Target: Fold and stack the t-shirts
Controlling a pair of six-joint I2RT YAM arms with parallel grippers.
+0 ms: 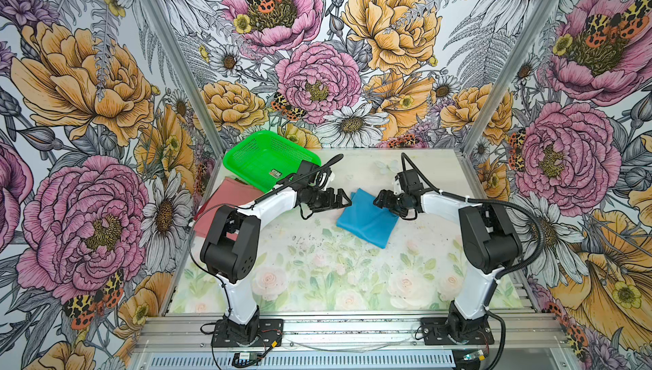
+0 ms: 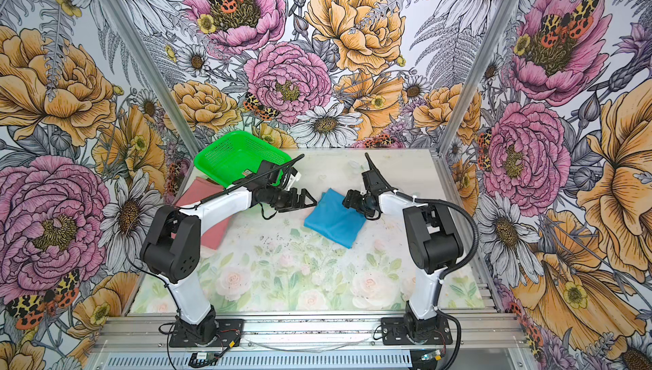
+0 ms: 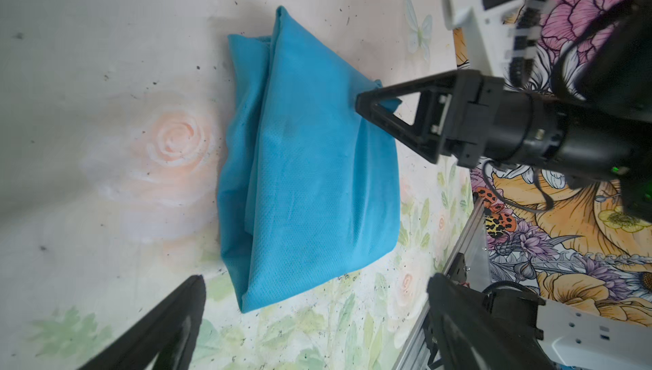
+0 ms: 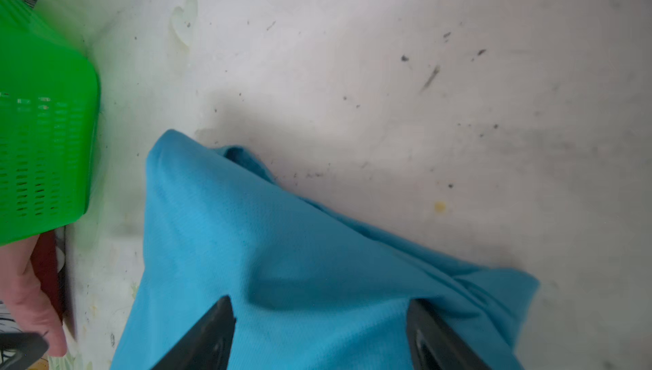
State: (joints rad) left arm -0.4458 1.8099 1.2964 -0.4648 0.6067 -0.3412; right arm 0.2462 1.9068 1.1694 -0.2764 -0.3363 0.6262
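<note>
Flanking the blue t-shirt (image 1: 367, 221), left hand (image 1: 347, 199) and right hand (image 1: 376, 200) gape wide; pink t-shirt (image 1: 225, 191) lies half-hidden

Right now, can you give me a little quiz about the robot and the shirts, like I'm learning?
1. True or false: the blue t-shirt lies on top of the red-pink t-shirt.
2. The left end effector and right end effector are: A both open, B both shut, C one of each.
3. What colour is the basket?
Key: 1 false, they lie apart; 2 A; 3 green.
</note>
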